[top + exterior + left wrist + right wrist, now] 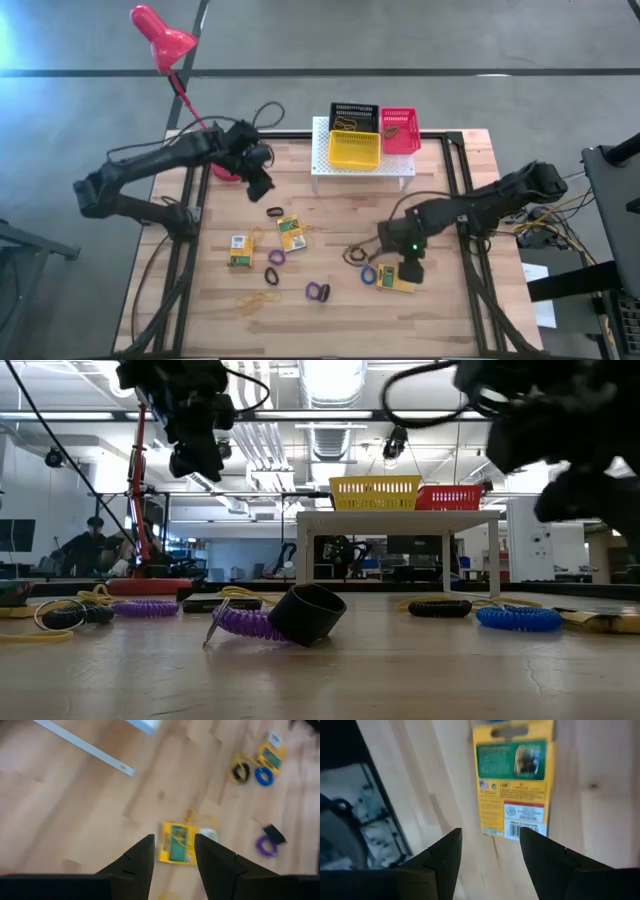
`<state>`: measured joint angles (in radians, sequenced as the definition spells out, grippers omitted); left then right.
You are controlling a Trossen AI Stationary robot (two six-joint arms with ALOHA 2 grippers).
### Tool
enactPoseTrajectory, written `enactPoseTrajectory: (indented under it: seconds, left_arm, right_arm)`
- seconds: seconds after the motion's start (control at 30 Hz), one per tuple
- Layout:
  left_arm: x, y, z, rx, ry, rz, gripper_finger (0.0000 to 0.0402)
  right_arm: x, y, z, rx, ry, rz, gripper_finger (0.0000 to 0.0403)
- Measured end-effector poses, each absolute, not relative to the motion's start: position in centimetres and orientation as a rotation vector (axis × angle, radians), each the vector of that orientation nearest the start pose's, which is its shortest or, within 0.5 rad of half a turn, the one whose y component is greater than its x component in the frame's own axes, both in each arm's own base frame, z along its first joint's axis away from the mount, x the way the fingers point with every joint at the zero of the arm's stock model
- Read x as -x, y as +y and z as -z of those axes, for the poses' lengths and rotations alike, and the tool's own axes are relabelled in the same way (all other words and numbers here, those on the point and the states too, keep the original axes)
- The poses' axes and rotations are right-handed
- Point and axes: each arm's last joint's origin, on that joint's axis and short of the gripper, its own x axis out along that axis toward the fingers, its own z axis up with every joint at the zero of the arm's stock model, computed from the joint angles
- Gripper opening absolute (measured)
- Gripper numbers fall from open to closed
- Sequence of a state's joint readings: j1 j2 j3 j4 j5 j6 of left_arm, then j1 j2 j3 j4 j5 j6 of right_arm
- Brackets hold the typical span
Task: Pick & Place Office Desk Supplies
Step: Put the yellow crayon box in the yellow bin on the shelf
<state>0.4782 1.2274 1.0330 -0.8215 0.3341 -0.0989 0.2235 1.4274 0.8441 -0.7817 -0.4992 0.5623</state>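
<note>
Three yellow-green card boxes lie flat on the wooden table: one [292, 232] in the middle, one [240, 250] to its left, one [398, 277] at the right. Small purple [318, 292], black [275, 212] and blue [369, 274] rings and thin yellow rubber bands [255, 298] are scattered around them. Black [352, 115], yellow [355, 150] and red [400, 130] trays stand on the white stand. My left gripper [258, 185] hangs open above the table, with the middle box [176, 842] ahead of it. My right gripper [491, 845] is open just above the right box [515, 775].
The white perforated stand [400, 165] sits at the table's far edge. The red desk lamp [160, 40] rises from its base at the far left corner, close behind my left arm. Cables hang at the table's right side [545, 215]. Bare wood lies along the near edge [400, 320].
</note>
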Motion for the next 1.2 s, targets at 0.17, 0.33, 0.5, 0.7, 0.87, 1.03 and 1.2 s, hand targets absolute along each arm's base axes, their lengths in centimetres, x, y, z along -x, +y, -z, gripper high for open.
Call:
enactPoseTrajectory:
  seconds: [0.17, 0.33, 0.5, 0.7, 0.87, 1.03, 1.2]
  left_arm:
    - [-22.6, 5.9, -27.1, 0.513, 0.929, -0.150, 0.0144]
    - [-24.8, 2.2, -26.7, 0.556, 0.803, -0.159, 0.0144]
    - [-25.9, -0.1, -26.9, 0.700, 0.703, -0.234, 0.0144]
    - [-26.3, -2.2, -26.2, 0.842, 0.729, -0.279, 0.0144]
    - [-27.3, -3.6, -24.9, 0.869, 0.750, -0.301, 0.0144]
    - [-29.8, -5.4, -22.9, 0.892, 0.747, -0.201, 0.0136]
    - [-33.3, -6.5, -20.1, 0.976, 0.713, -0.109, 0.0106]
  right_arm:
    - [-21.5, 8.2, -16.6, -0.552, 1.481, -0.231, 0.0196]
    - [-20.9, 9.5, -15.2, -0.455, 1.362, -0.260, 0.0189]
    - [-20.6, 9.6, -13.7, -0.372, 1.260, -0.233, 0.0175]
    - [-22.7, 8.1, -13.9, -0.328, 1.012, -0.149, 0.0163]
    - [-25.2, 5.8, -15.7, -0.375, 0.767, -0.087, 0.0156]
    - [-25.9, 3.5, -17.0, -0.476, 0.759, -0.069, 0.0153]
    - [-23.8, 3.3, -17.2, -0.628, 0.905, -0.060, 0.0168]
